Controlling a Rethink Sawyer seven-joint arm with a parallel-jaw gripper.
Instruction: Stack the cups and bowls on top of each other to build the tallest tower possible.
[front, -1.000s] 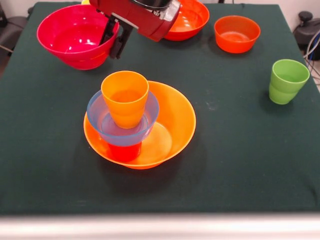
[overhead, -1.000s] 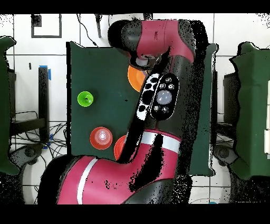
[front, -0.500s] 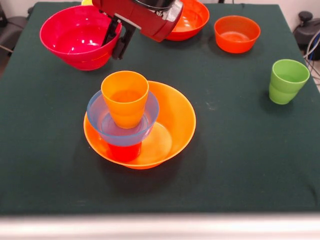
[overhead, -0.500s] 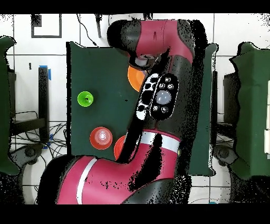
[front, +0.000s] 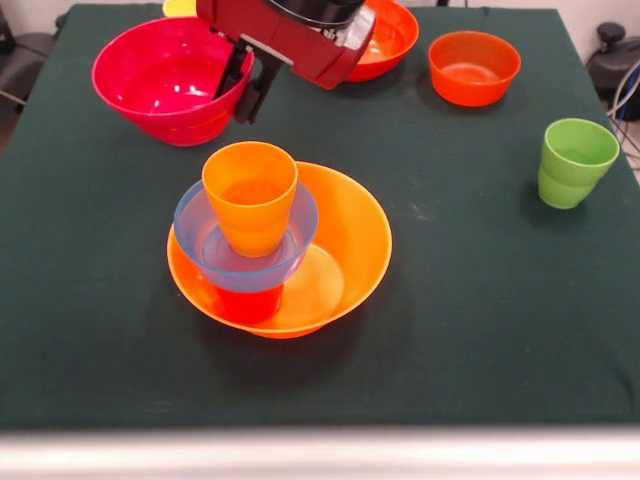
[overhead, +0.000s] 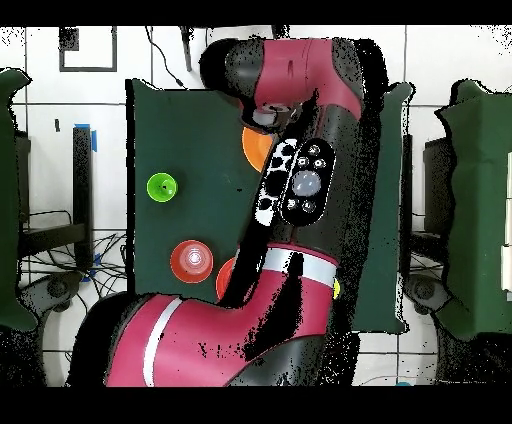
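Observation:
The tower stands in the front view: a large orange bowl (front: 345, 235) holds a red-orange cup (front: 248, 303), with a light blue bowl (front: 215, 262) on it and an orange cup (front: 250, 195) on top. My gripper (front: 247, 85) is shut on the right rim of the magenta bowl (front: 165, 75), behind and left of the tower. In the overhead view the arm hides the gripper and most of the tower; only the large orange bowl's edge (overhead: 252, 148) shows.
A green cup (front: 575, 160) stands at the right, also seen overhead (overhead: 161, 186). A small orange-red bowl (front: 473, 66) and a large red-orange bowl (front: 392, 35) sit at the back. A yellow cup's edge (front: 178, 8) shows behind the magenta bowl.
The gripper has carried the magenta bowl a little to the right, toward the tower, and the bowl sits more level. The tower and other items have not moved.

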